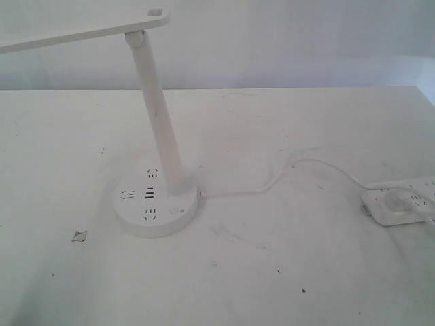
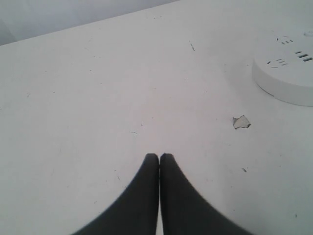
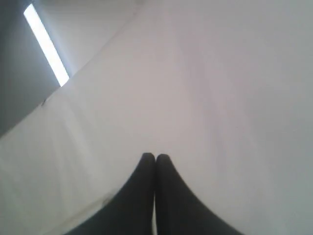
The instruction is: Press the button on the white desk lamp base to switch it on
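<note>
The white desk lamp base (image 1: 155,202) is a round puck on the white table, with dark socket slots, two USB slots and a slanted white stem (image 1: 158,109). Its small round button (image 1: 174,210) sits flush on the near right of the puck. Neither arm shows in the exterior view. In the left wrist view my left gripper (image 2: 159,156) is shut and empty above bare table, with the lamp base (image 2: 286,73) some way off; the button is out of that view. My right gripper (image 3: 155,157) is shut and empty and tilted up toward the white backdrop.
A white cord (image 1: 285,173) runs from the base to a rectangular white power strip (image 1: 408,200) at the right edge. The lamp head (image 1: 81,30) juts out at the upper left. A small scrap (image 1: 80,236) lies on the table (image 1: 285,272) left of the base.
</note>
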`<action>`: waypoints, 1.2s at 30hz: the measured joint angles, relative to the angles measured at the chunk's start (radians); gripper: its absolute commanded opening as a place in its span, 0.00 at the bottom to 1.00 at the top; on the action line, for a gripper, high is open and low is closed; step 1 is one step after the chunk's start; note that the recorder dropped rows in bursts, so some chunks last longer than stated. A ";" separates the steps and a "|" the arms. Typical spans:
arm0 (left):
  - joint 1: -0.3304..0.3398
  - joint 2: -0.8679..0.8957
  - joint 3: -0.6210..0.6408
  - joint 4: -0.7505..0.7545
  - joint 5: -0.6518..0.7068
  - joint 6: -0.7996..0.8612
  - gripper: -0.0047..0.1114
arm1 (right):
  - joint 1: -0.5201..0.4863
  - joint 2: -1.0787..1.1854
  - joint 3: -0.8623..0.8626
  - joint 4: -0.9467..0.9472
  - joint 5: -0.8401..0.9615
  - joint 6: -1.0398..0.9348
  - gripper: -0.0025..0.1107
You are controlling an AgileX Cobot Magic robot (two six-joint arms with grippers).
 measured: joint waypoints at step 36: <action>0.000 0.000 0.000 0.000 0.000 0.000 0.04 | 0.000 0.388 -0.204 -1.140 -0.438 0.063 0.06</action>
